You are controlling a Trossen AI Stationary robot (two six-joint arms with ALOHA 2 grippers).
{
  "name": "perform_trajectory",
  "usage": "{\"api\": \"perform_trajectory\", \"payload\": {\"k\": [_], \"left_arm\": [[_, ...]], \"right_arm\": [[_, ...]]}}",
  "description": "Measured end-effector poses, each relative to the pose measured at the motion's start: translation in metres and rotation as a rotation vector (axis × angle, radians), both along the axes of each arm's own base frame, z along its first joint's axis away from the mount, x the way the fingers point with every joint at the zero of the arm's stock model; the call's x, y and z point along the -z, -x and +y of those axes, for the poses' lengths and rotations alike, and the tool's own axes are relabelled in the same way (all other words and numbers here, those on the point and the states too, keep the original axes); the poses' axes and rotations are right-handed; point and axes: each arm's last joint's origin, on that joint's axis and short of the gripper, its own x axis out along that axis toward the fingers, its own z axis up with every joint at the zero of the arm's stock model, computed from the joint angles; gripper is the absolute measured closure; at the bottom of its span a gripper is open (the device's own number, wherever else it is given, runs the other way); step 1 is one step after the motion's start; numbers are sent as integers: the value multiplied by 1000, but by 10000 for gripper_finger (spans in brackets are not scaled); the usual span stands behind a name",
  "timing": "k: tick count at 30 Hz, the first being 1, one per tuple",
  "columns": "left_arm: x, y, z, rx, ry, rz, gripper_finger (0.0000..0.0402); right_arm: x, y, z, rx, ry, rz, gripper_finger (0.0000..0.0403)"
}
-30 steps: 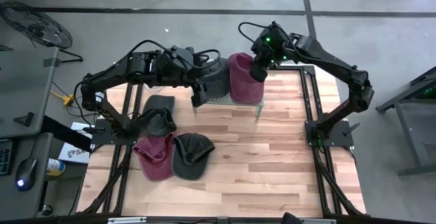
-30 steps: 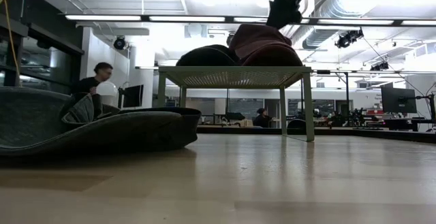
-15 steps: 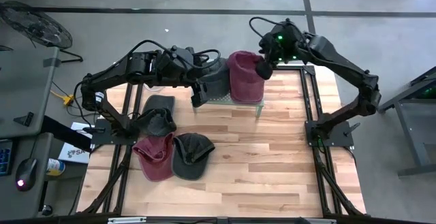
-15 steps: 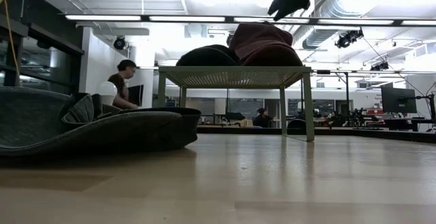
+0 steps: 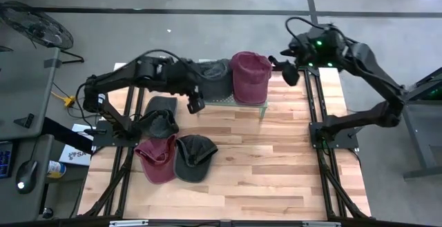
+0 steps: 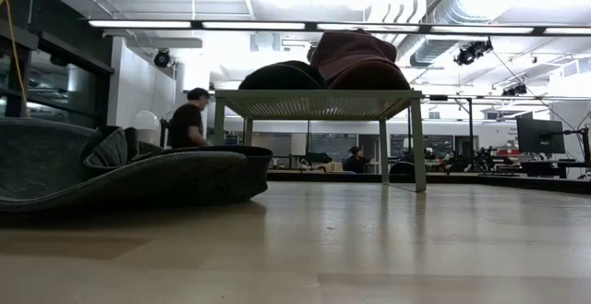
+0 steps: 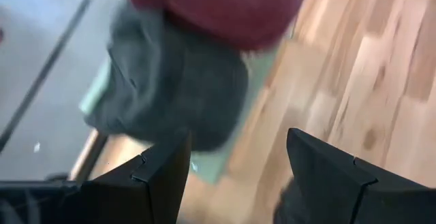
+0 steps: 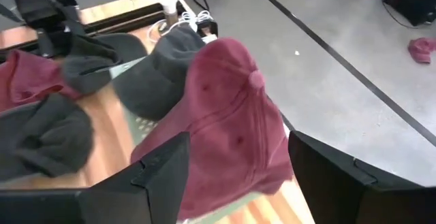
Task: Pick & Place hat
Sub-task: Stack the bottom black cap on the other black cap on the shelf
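High view, items as found: a small mesh stand at upper centre of the wooden table, carrying two caps side by side, a maroon cap on the right and a dark grey cap touching it on the left. Right gripper hangs just right of the maroon cap, clear of it, jaws spread wide and holding nothing. Left gripper sits at the stand's lower left corner, just below the grey cap, jaws also wide and empty. Three more caps lie at lower left of the table: a dark one, a second maroon one and another dark one, the last two touching. Low view: both stand caps show as humps on the stand top; a walking person is at left in the room behind. Right wrist view: maroon cap overlaps the grey cap's edge.
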Motion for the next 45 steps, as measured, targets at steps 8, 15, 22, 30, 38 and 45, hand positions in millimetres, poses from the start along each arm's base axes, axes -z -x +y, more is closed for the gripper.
{"api": "perform_trajectory", "payload": {"k": [8,15,22,30,38,45], "left_arm": [[63,-9,-17,-135,139,155,166],[118,-6,-47,-431,329,219,166],[164,6,-75,-705,443,259,166],[205,13,-93,-897,548,225,166],[234,22,-100,-1056,590,164,166],[242,26,-98,-1133,592,149,166]], "right_arm": [[-6,29,27,-8,-61,-21,162],[-3,40,38,-4,-119,21,162],[-1,40,40,-18,-127,40,162],[-1,40,40,-30,-112,46,162],[-1,40,40,-47,-92,57,162],[-1,40,40,-64,-81,63,162]]}}
